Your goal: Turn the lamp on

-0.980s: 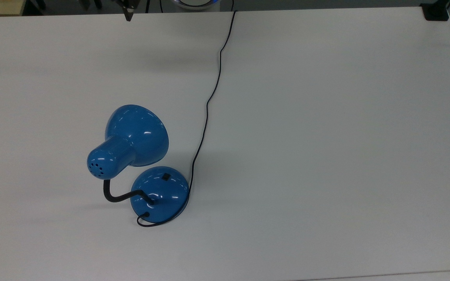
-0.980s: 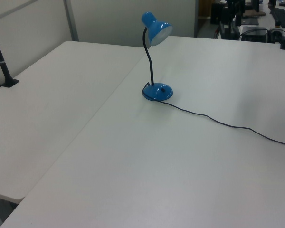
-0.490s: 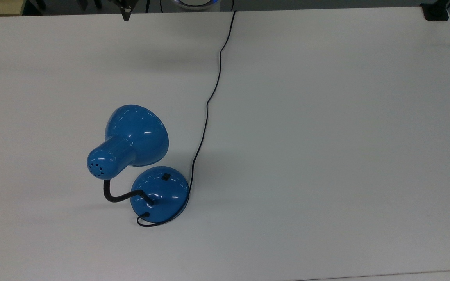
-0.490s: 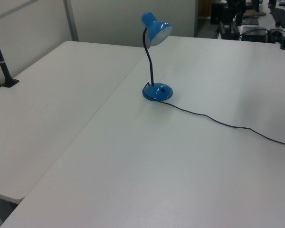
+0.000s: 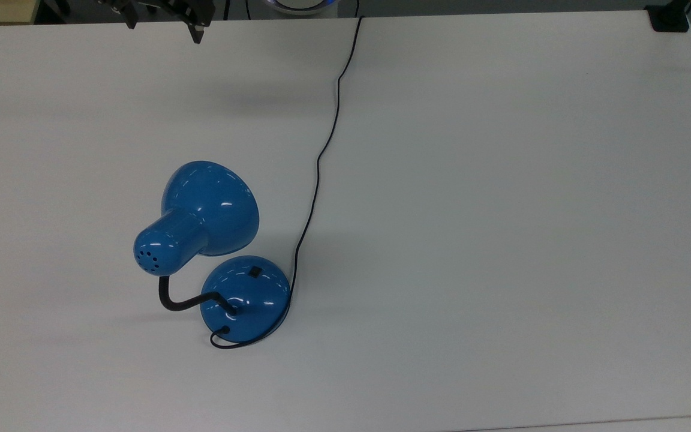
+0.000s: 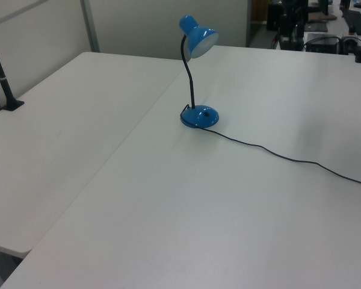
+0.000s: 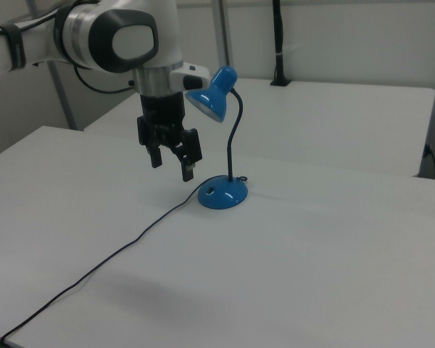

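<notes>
- Top view: the glossy blue desk lamp (image 5: 210, 240) with a bell-shaped shade and black gooseneck stands on the white table (image 5: 501, 210), a little towards the top view's left of centre and nearer its lower edge.
- Its round domed blue base (image 5: 245, 298) carries a small black switch (image 5: 254, 272) on the upper slope, and a thin black cord (image 5: 321, 150) runs off towards the table's far edge.
- The black two-finger gripper (image 7: 172, 162) hangs in the air with its fingers spread apart and nothing between them, well apart from the base in the top view; in the right view it sits just to the right view's left of the base, though depth there is hard to judge.
- Step in hand appears to be the approach; the shade looks unlit.
- Next move likely calls for travelling over the switch, descending and pressing with one fingertip, clear of the shade and cord.
</notes>
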{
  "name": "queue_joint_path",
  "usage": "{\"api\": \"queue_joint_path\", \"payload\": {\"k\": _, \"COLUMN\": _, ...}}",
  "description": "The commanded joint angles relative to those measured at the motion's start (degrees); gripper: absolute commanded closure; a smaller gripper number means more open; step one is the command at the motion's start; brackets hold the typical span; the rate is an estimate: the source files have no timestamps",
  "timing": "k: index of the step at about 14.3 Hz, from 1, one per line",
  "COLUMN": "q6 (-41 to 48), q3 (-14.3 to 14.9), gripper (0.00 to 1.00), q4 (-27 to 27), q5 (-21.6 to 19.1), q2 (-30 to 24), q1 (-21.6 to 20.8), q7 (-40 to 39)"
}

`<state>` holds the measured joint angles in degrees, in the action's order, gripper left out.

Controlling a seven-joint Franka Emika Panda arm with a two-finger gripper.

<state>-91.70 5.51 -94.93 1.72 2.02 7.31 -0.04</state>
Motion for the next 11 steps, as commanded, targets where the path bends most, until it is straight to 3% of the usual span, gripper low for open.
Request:
{"api": "queue_joint_path", "payload": {"k": 1, "q6": -0.41, "q3": 0.12, "gripper": 0.00, "q4": 1.07, "q5": 0.48, "q2": 0.71, "q1": -0.71, "q7": -1.45}}
{"api": "queue_joint_path", "payload": {"k": 3, "q6": -0.67, "q3": 0.12, "gripper": 0.00, "q4": 0.89, "q5": 0.22, "q2": 0.71, "q1": -0.63, "q7": -1.45}}
{"api": "queue_joint_path", "payload": {"k": 5, "q6": -0.58, "q3": 0.12, "gripper": 0.15, "q4": 0.72, "q5": 0.13, "q2": 0.62, "q1": -0.63, "q7": -2.15}}
{"api": "queue_joint_path", "payload": {"k": 6, "q6": -0.58, "q3": 0.12, "gripper": 0.28, "q4": 0.72, "q5": -0.05, "q2": 0.62, "q1": -0.54, "q7": -3.37}}
{"api": "queue_joint_path", "payload": {"k": 8, "q6": -0.76, "q3": 0.29, "gripper": 0.67, "q4": 0.98, "q5": -0.31, "q2": 0.79, "q1": -0.19, "q7": -4.70}}
{"api": "queue_joint_path", "payload": {"k": 9, "q6": -1.63, "q3": 0.29, "gripper": 0.79, "q4": 0.72, "q5": -0.49, "q2": 0.80, "q1": -0.19, "q7": -4.79}}
{"api": "queue_joint_path", "payload": {"k": 10, "q6": -3.20, "q3": 0.29, "gripper": 0.87, "q4": 0.63, "q5": -0.75, "q2": 0.80, "q1": -0.19, "q7": -4.79}}
{"api": "queue_joint_path", "payload": {"k": 11, "q6": -4.96, "q3": 0.29, "gripper": 0.87, "q4": 0.71, "q5": -1.71, "q2": 0.80, "q1": -0.10, "q7": -4.70}}
